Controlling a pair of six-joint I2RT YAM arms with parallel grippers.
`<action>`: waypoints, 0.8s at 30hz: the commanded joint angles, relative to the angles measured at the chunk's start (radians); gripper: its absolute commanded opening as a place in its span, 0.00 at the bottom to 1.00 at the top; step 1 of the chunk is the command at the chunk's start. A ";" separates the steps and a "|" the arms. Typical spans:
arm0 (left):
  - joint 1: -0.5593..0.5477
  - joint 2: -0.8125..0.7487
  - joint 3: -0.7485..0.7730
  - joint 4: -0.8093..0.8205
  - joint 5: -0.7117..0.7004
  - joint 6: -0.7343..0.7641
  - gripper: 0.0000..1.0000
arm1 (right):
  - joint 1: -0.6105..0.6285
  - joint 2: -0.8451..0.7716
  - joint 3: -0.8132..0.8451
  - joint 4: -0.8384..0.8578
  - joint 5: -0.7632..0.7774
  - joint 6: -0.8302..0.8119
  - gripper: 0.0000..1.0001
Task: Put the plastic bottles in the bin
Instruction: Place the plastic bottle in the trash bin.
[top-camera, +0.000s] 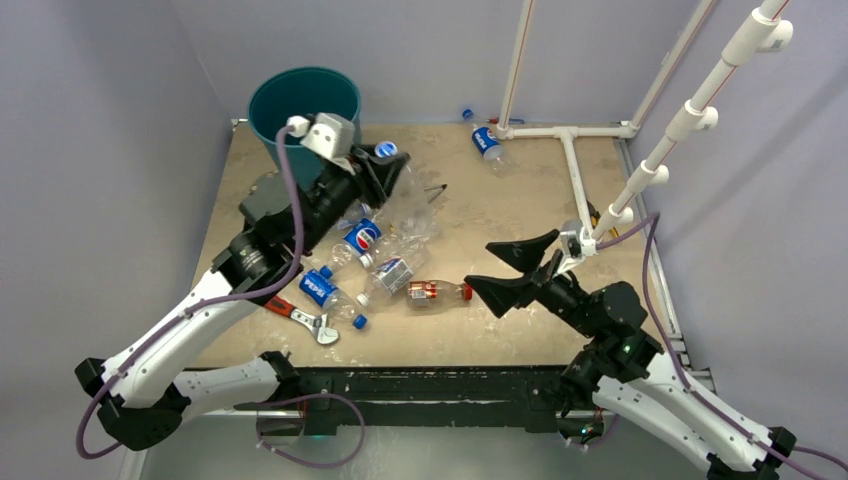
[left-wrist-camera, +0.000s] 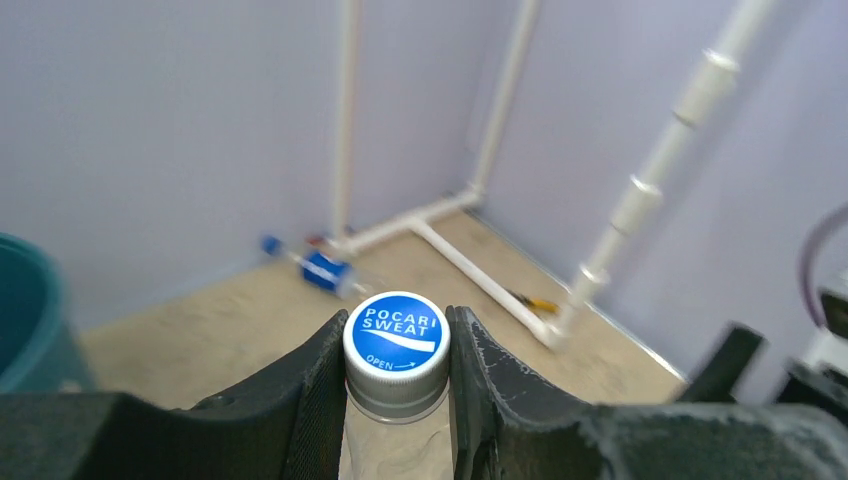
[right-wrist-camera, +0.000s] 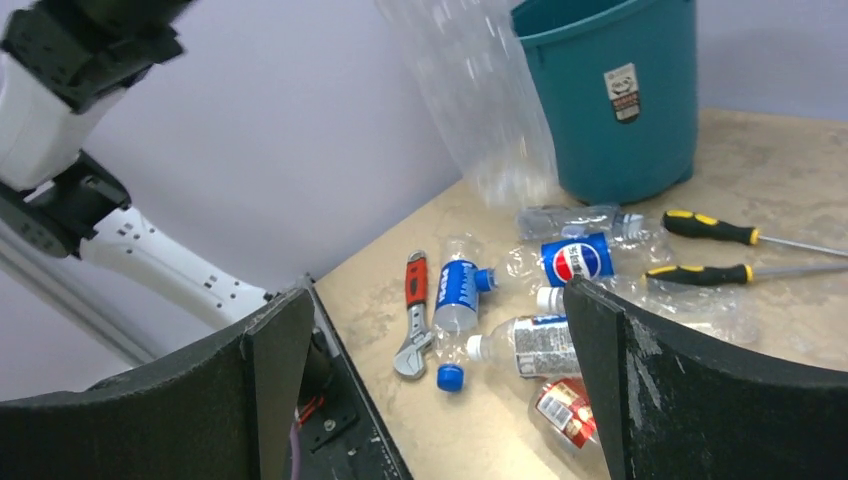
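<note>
While the left jaws clamp the bottle (left-wrist-camera: 396, 445) beneath its cap (left-wrist-camera: 395, 335), beside the bin (top-camera: 300, 100) at the tabletop's (top-camera: 520, 200) far-left corner, carry it over the rim before releasing; right jaws gape empty.

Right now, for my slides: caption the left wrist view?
Left tool grips a clear bottle at its blue Pocari Sweat cap; teal bin at left.

The table (top-camera: 520, 210) carries the bin (top-camera: 300, 110) at its far left corner. Plastic bottles (top-camera: 362, 237) and a wrench (top-camera: 302, 318) lie toward its near left corner; one bottle (top-camera: 488, 143) lies by the far edge.
</note>
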 joint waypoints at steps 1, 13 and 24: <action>-0.001 -0.018 0.064 0.195 -0.382 0.272 0.00 | 0.003 -0.053 -0.064 -0.089 0.153 0.033 0.99; 0.303 0.339 0.401 0.339 -0.613 0.390 0.00 | 0.003 -0.049 -0.231 -0.107 0.219 0.173 0.96; 0.485 0.546 0.429 0.394 -0.492 0.238 0.00 | 0.003 -0.074 -0.292 -0.107 0.209 0.189 0.96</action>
